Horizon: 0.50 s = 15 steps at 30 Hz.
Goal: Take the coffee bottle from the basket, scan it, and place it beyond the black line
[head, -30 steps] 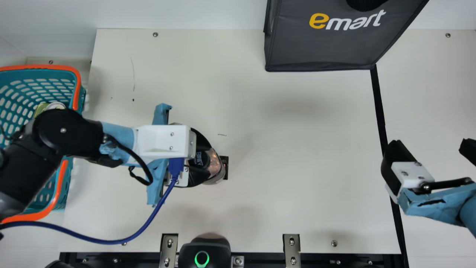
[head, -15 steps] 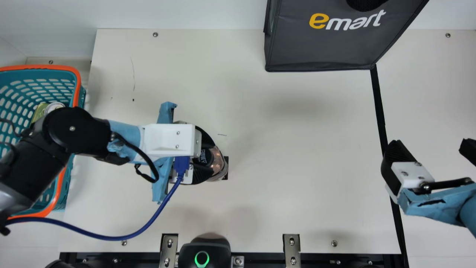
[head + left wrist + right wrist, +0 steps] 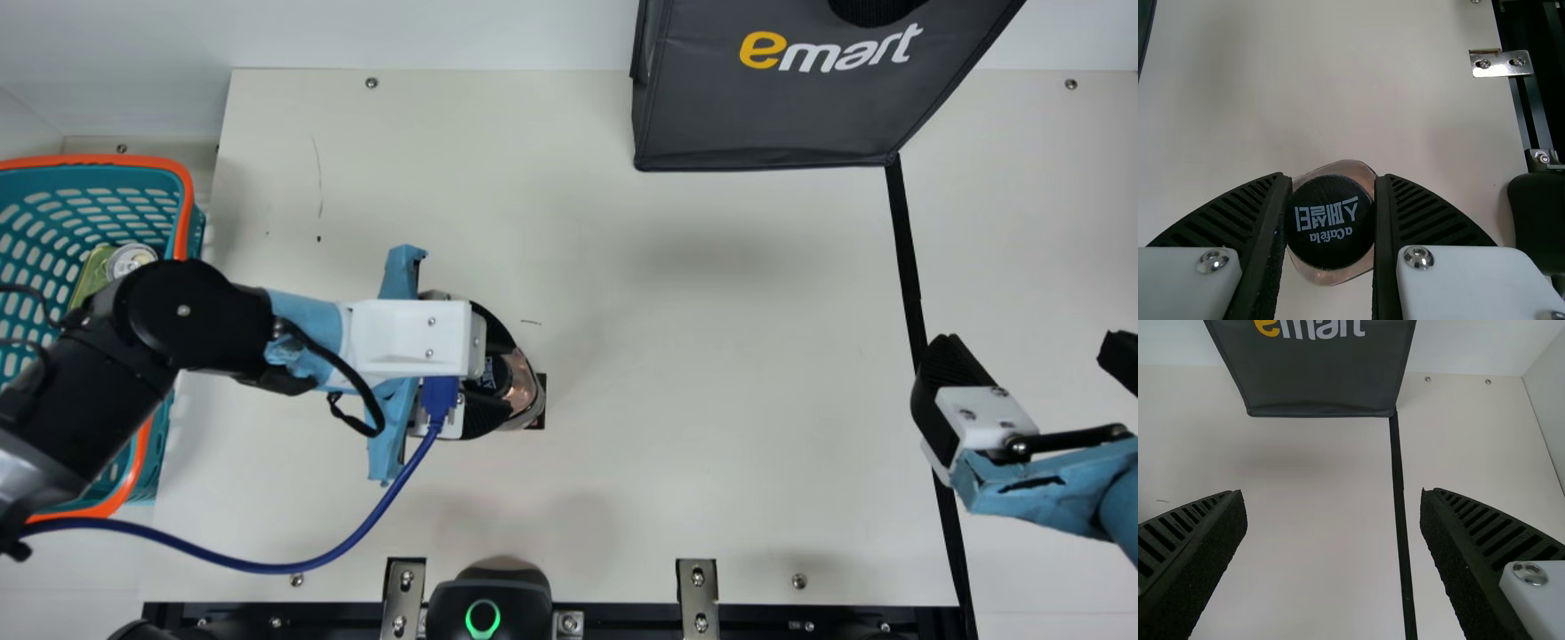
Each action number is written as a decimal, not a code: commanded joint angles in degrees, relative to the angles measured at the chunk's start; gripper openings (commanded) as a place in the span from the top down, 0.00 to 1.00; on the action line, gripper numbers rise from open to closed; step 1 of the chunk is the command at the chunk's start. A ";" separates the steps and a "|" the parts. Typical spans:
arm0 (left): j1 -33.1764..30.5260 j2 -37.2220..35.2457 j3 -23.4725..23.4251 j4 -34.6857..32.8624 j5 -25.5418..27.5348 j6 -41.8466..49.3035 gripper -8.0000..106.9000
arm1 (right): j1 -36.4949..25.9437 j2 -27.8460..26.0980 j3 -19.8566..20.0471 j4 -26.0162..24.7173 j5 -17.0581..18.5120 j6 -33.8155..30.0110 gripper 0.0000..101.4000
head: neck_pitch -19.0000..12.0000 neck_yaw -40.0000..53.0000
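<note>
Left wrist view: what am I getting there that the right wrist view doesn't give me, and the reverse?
Left wrist view: the coffee bottle, cap toward the camera, between the jaws of the left gripper; a metal bracket; part of the black scanner.

Right wrist view: the black line and white wall, with the right gripper spread open.

Both: the cream table and black ribbed jaws. The dark bag is clear in the right; I can't tell whether it is the left's dark corner.
</note>
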 commanded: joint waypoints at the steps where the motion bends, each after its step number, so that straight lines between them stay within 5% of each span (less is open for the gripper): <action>1: -0.07 0.04 0.12 0.00 -0.22 0.09 0.43 | 0.00 0.00 0.00 0.00 0.00 0.00 0.10 | -0.96 0.09; 11: 0.16 0.00 0.20 -0.16 -1.02 0.22 0.15 | 0.00 0.00 0.00 0.00 0.00 0.00 0.10 | -0.96 0.09; 15: 0.35 -0.11 0.16 -0.18 -1.19 0.13 0.15 | 0.00 0.00 0.00 0.00 0.00 0.00 0.10 | -0.96 0.09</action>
